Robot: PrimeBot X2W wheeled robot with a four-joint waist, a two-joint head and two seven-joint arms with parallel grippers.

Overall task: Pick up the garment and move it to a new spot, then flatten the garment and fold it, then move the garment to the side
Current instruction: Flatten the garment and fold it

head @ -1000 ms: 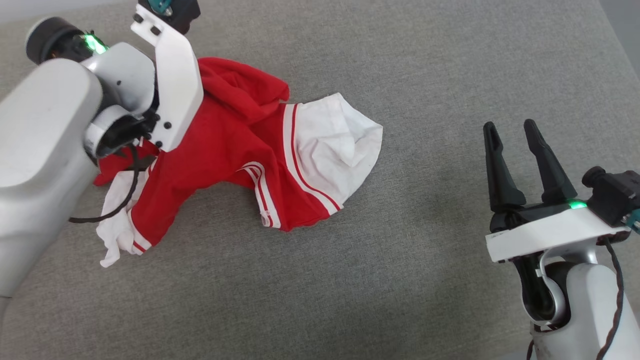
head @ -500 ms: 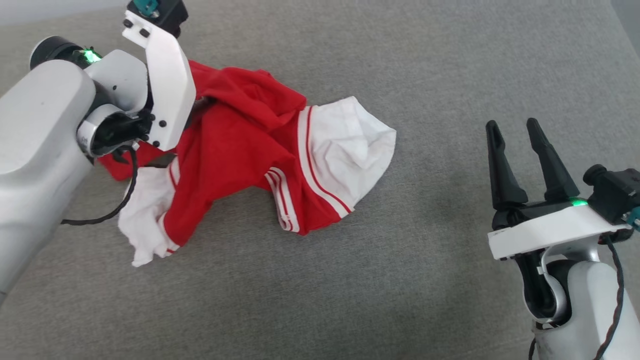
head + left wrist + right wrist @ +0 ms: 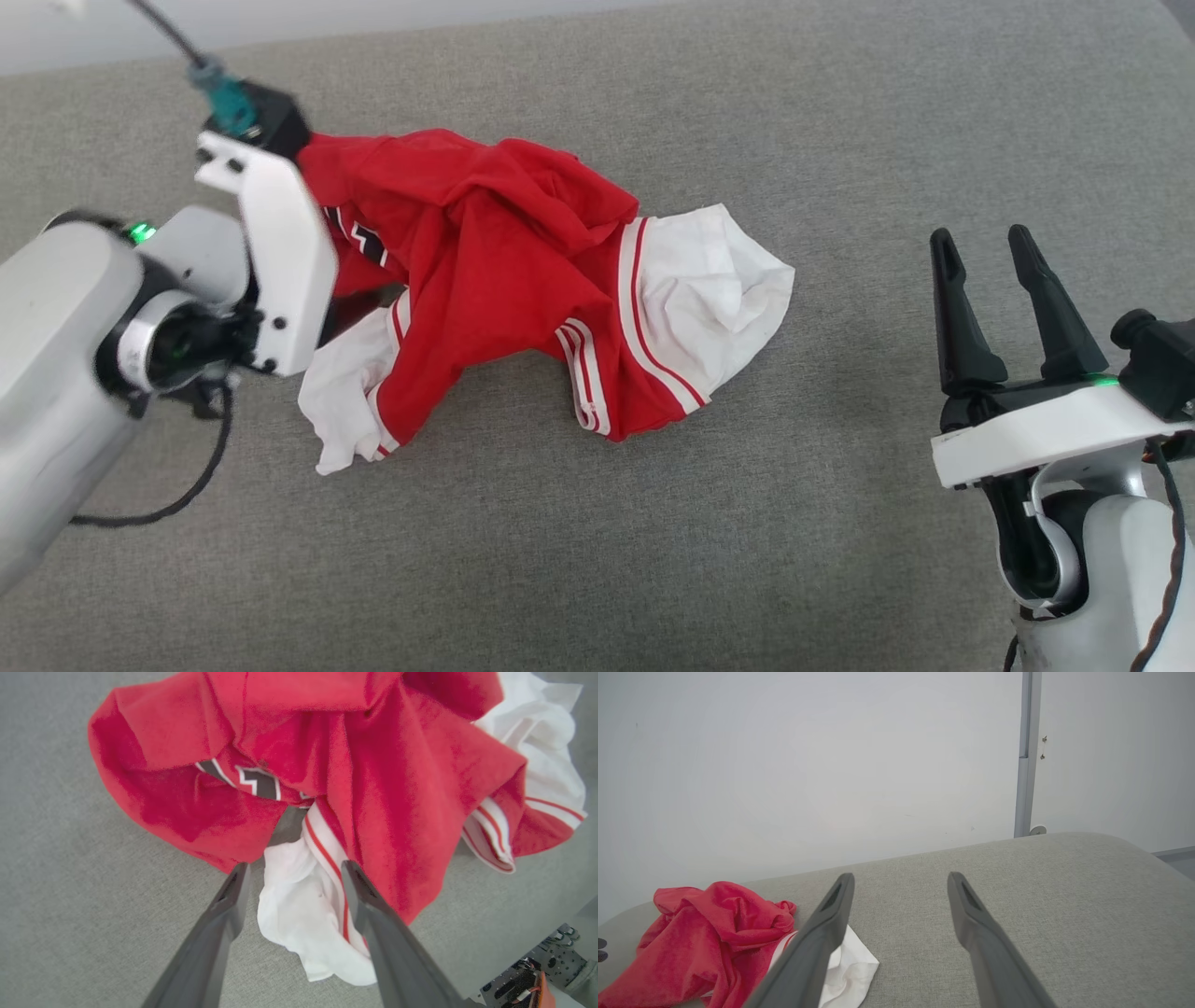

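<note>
The garment (image 3: pixel 504 271), bright red with white sleeves and red-and-white stripes, lies crumpled in a heap on the grey padded surface (image 3: pixel 747 523), left of centre. My left gripper (image 3: pixel 294 867) hovers open just over it, its two fingers straddling a white sleeve (image 3: pixel 299 905) without gripping any cloth. In the head view those fingers are hidden behind the arm's white wrist plate (image 3: pixel 280 271) at the heap's left edge. My right gripper (image 3: pixel 981 236) stands open and empty far to the right, well apart from the garment (image 3: pixel 714 933), which lies to the left of the right gripper (image 3: pixel 900 877).
The grey surface ends at a pale wall (image 3: pixel 808 765) behind the heap. A grey upright post (image 3: pixel 1026 756) stands at the back right. The cushion's rounded right edge (image 3: pixel 1148 854) drops off. Bare cushion stretches between the garment and my right gripper.
The left gripper has opened and let go of the garment, and the arm has drawn back towards the left. The heap has become slightly narrower. The head camera has shifted; the right gripper stays open.
</note>
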